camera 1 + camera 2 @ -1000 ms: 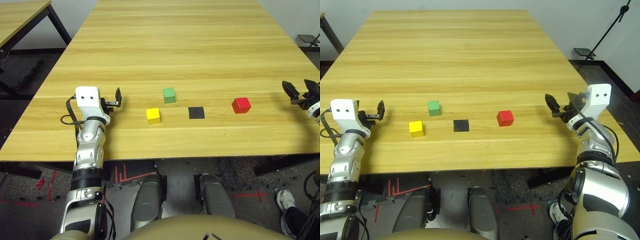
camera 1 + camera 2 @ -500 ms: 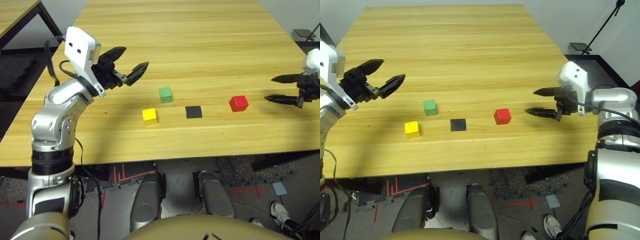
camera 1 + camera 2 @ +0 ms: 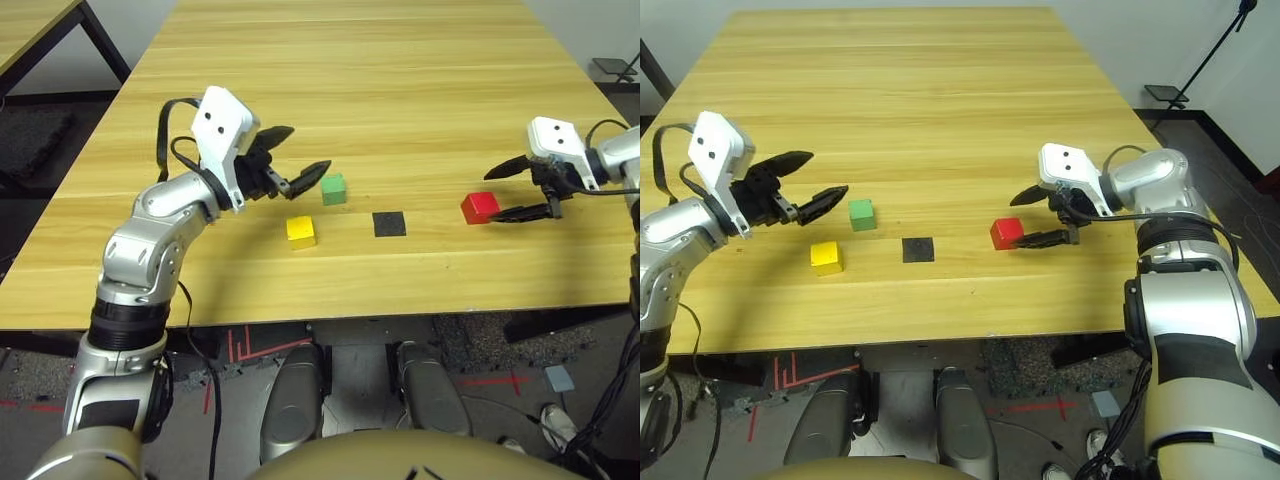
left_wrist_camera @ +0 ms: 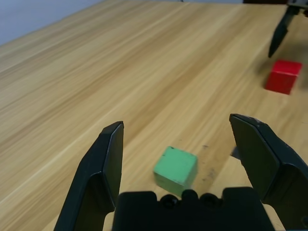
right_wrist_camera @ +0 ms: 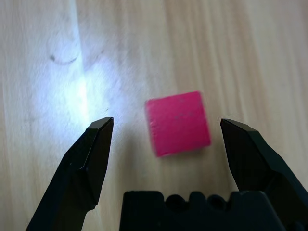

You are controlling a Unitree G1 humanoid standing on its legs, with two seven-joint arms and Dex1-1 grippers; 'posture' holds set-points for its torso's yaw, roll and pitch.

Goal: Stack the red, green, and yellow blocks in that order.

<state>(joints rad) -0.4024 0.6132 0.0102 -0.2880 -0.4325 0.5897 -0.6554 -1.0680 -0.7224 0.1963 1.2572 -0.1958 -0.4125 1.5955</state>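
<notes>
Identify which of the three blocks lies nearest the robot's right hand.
The red block: it sits beside the open right hand, while the green block and yellow block lie farther left.

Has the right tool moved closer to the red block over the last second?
Yes. The right tool has swung in from the table's right edge toward the black square patch, and its open fingers now flank the red block.

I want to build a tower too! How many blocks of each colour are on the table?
Red block: 1
Green block: 1
Yellow block: 1
Total: 3 blocks
</notes>
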